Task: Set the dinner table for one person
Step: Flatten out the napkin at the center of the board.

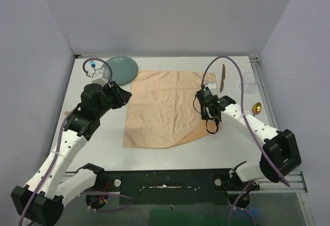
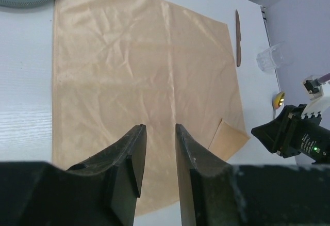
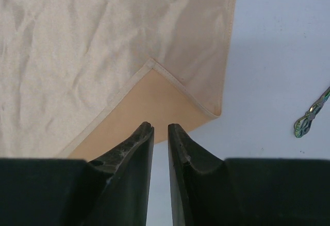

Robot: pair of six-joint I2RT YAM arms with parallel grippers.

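The dinner table (image 1: 103, 138) is white, and a peach-orange cloth (image 1: 167, 107) lies spread at its middle. The cloth's near right corner (image 3: 154, 102) is folded over onto itself. My right gripper (image 3: 160, 126) hovers just off that folded corner, its jaws a narrow gap apart with nothing between them; from above the right gripper (image 1: 209, 113) is at the cloth's right edge. My left gripper (image 2: 158, 128) hangs over the cloth's left side, open and empty; from above the left gripper (image 1: 125, 96) is at the cloth's left edge.
A grey-green plate (image 1: 121, 67) sits at the far left, touching the cloth's corner. A wooden knife (image 1: 223, 78), a clear glass (image 1: 248, 80) and a gold spoon (image 1: 256, 107) lie right of the cloth. An aluminium rail (image 1: 265, 97) runs along the right edge.
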